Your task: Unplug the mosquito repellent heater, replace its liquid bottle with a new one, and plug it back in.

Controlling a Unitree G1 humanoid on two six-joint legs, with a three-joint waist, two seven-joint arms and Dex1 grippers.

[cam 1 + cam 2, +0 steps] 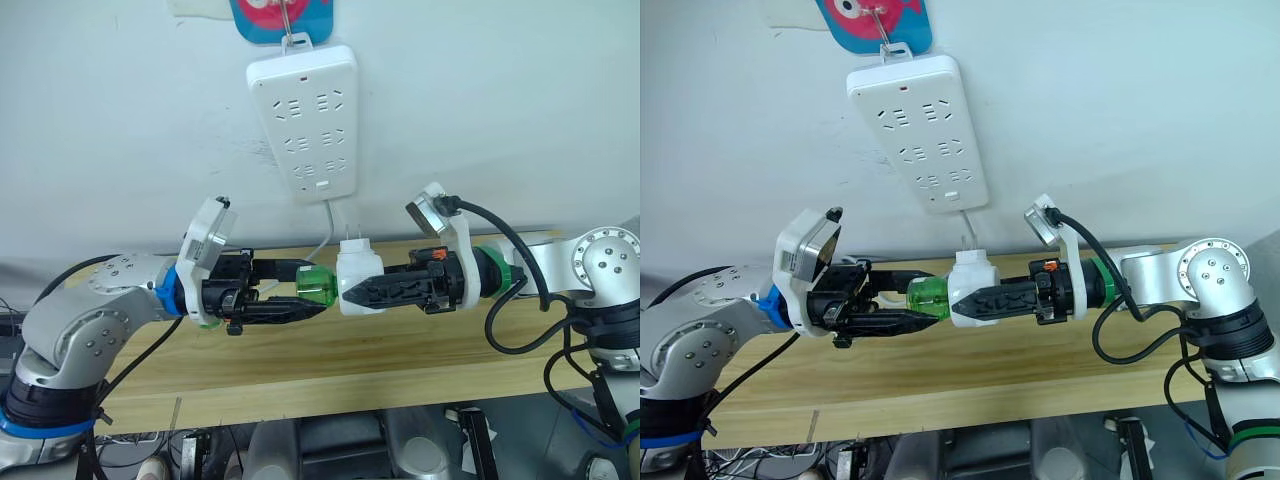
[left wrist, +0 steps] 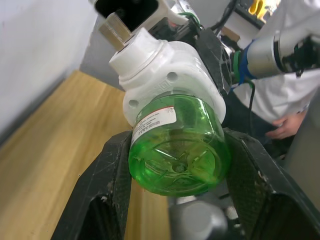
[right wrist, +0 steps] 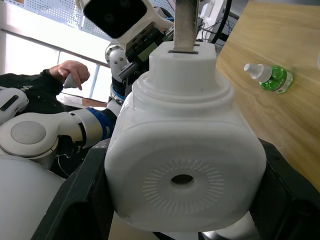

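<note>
The mosquito repellent heater [image 1: 358,272], a small white rounded unit, is held in mid-air above the wooden table [image 1: 300,365] with its prongs pointing up. My right gripper [image 1: 352,292] is shut on its body; the round vent hole [image 3: 182,178] faces the right wrist camera. A green liquid bottle [image 1: 315,284] sticks out of the heater's left side, its neck still seated in the heater [image 2: 165,75]. My left gripper [image 1: 318,292] is shut on this bottle [image 2: 177,150], one finger on each side.
A white power strip [image 1: 302,115] hangs on the wall above, its cable dropping behind the heater. Another green bottle with a white cap [image 3: 268,77] lies on the table. A person's hand [image 3: 74,72] shows behind the arms.
</note>
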